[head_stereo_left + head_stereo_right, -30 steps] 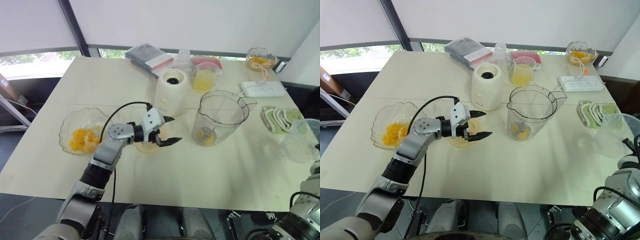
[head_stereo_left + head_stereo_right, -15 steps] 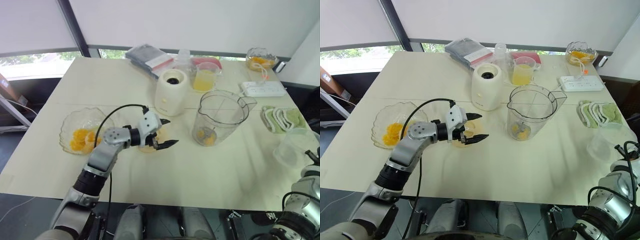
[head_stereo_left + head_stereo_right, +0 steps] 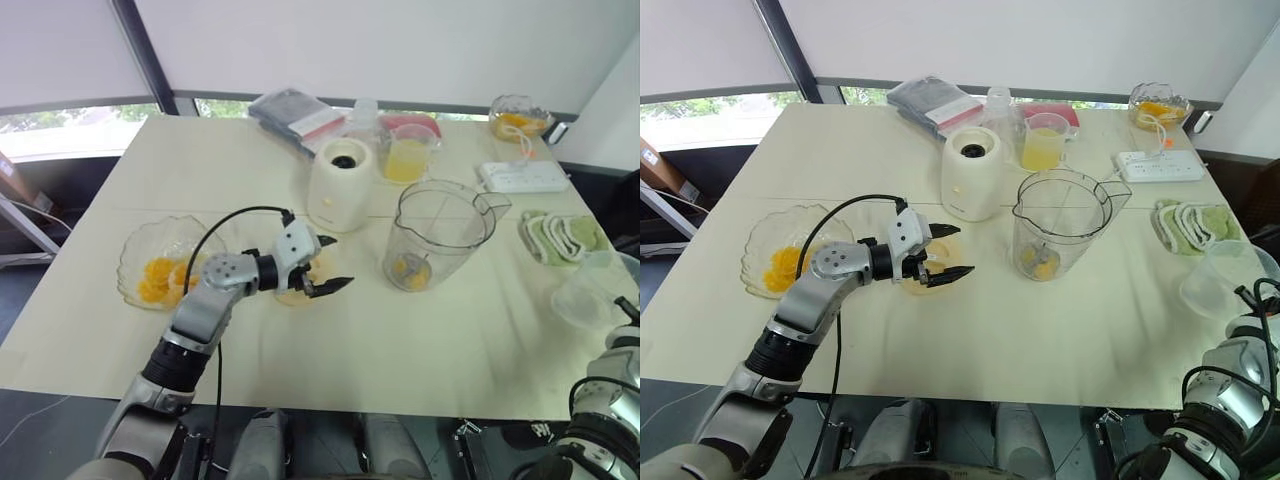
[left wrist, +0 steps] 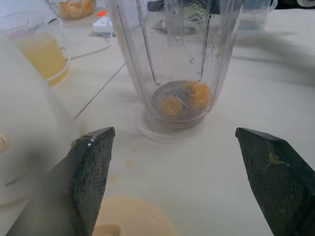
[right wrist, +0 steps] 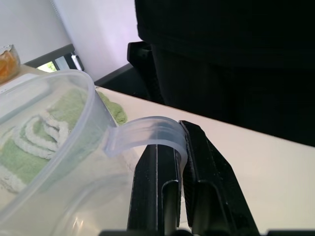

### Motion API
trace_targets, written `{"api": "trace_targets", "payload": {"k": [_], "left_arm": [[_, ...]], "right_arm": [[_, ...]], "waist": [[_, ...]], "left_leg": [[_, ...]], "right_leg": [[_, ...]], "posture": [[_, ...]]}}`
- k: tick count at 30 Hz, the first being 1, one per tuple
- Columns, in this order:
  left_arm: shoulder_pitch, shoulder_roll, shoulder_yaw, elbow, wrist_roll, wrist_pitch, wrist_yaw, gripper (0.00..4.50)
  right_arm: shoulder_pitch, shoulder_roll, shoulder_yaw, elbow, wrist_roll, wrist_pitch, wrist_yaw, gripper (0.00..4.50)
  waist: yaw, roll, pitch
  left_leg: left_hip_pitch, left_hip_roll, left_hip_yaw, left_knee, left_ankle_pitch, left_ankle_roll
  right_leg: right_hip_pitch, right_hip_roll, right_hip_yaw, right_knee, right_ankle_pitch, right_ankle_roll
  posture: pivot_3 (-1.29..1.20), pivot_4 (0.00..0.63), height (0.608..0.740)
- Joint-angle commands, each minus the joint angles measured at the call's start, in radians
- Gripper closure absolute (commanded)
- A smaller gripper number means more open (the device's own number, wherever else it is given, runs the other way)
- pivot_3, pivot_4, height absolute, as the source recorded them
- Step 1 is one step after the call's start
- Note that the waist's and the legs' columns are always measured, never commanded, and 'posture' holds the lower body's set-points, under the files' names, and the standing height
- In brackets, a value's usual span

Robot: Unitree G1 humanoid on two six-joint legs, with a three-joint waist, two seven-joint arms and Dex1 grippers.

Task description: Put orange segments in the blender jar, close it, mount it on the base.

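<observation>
The clear blender jar [image 3: 440, 235] stands open right of centre, with a few orange segments [image 4: 187, 98] at its bottom. The white base [image 3: 343, 185] stands behind and to its left. A glass bowl [image 3: 160, 272] of orange segments sits at the left. My left gripper [image 3: 335, 262] is open, hovering just over a peach-coloured lid [image 3: 292, 292] and pointing at the jar; nothing is between its fingers. At the table's right edge my right gripper [image 5: 179, 147] is shut on the handle of a clear plastic cup [image 3: 598, 295].
A mug of yellow juice [image 3: 408, 158], a dark pouch [image 3: 295, 115], a second bowl of orange [image 3: 518, 117] and a white power strip [image 3: 525, 177] line the far side. A green cloth [image 3: 562, 237] lies at the right. A person in dark clothes [image 5: 236, 59] stands beyond the right edge.
My left gripper has barely moved, still open over the peach lid. The clear cup in my right gripper has shifted slightly at the table's right edge.
</observation>
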Motion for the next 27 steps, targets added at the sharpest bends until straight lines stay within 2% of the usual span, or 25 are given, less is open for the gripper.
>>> {"api": "trace_targets", "payload": {"k": [1, 8, 10, 12, 14, 18, 24, 27], "left_arm": [[-0.004, 0.006, 0.007, -0.043, -0.009, 0.001, 0.007, 0.4], [-0.004, 0.008, 0.0, -0.044, -0.006, -0.003, 0.011, 0.4], [-0.006, 0.008, -0.002, -0.042, -0.007, -0.004, 0.011, 0.4], [-0.007, 0.007, -0.003, -0.04, -0.008, -0.005, 0.011, 0.4], [-0.008, 0.007, -0.004, -0.039, -0.008, -0.005, 0.01, 0.4], [-0.01, 0.008, -0.005, -0.037, -0.009, -0.006, 0.007, 0.4], [-0.017, 0.01, -0.007, -0.029, -0.008, -0.011, -0.003, 0.4], [-0.023, 0.012, -0.005, -0.019, -0.006, -0.019, -0.007, 0.4]], "right_arm": [[0.008, -0.011, 0.007, 0.006, 0.022, 0.011, -0.009, 4.47], [0.034, -0.008, 0.017, 0.008, 0.042, 0.038, -0.026, 4.47], [0.038, -0.007, 0.022, 0.004, 0.05, 0.044, -0.025, 4.47], [0.04, -0.007, 0.026, 0.0, 0.055, 0.046, -0.025, 3.85], [0.043, -0.011, 0.033, -0.001, 0.055, 0.044, -0.024, 3.04], [0.057, -0.012, 0.047, -0.021, 0.058, 0.053, -0.021, 1.03], [0.091, -0.008, 0.06, -0.076, 0.054, 0.044, -0.028, 1.03], [0.146, 0.013, 0.059, -0.178, 0.065, 0.067, -0.04, 1.03]], "waist": [[-0.007, 0.0, 0.0], [-0.015, -0.001, 0.001], [-0.016, -0.002, 0.001], [-0.015, -0.002, 0.001], [-0.016, -0.002, 0.001], [-0.02, -0.002, 0.001], [-0.019, -0.002, 0.001], [-0.016, -0.002, 0.001]], "left_leg": [[0.0, 0.0, 0.0, 0.0, 0.0, 0.0], [0.003, 0.0, 0.0, 0.0, 0.0, 0.0], [0.01, 0.0, -0.001, -0.001, 0.0, 0.0], [0.014, 0.001, -0.001, -0.002, 0.0, 0.0], [0.014, 0.001, -0.001, -0.002, 0.0, 0.0], [0.014, 0.001, 0.0, -0.002, 0.0, 0.0], [0.014, 0.001, 0.0, -0.002, 0.0, 0.0], [0.013, 0.001, 0.0, -0.002, 0.0, 0.0]], "right_leg": [[0.0, 0.0, 0.0, 0.0, 0.0, 0.0], [0.004, 0.0, 0.0, -0.001, 0.0, 0.0], [0.011, 0.0, 0.0, -0.003, -0.002, -0.003], [0.015, 0.0, 0.0, -0.005, -0.002, -0.003], [0.015, 0.0, 0.0, -0.005, -0.002, -0.003], [0.015, -0.001, 0.001, -0.005, -0.002, -0.003], [0.015, 0.0, 0.001, -0.005, -0.002, -0.003], [0.014, -0.001, 0.001, -0.005, -0.002, -0.003]], "posture": [[0.0, 0.15, 0.74], [0.0, 0.15, 0.74], [0.0, 0.15, 0.74], [0.0, 0.15, 0.74], [0.0, 0.15, 0.74], [0.0, 0.15, 0.74], [0.0, 0.15, 0.74], [0.0, 0.15, 0.74]]}}
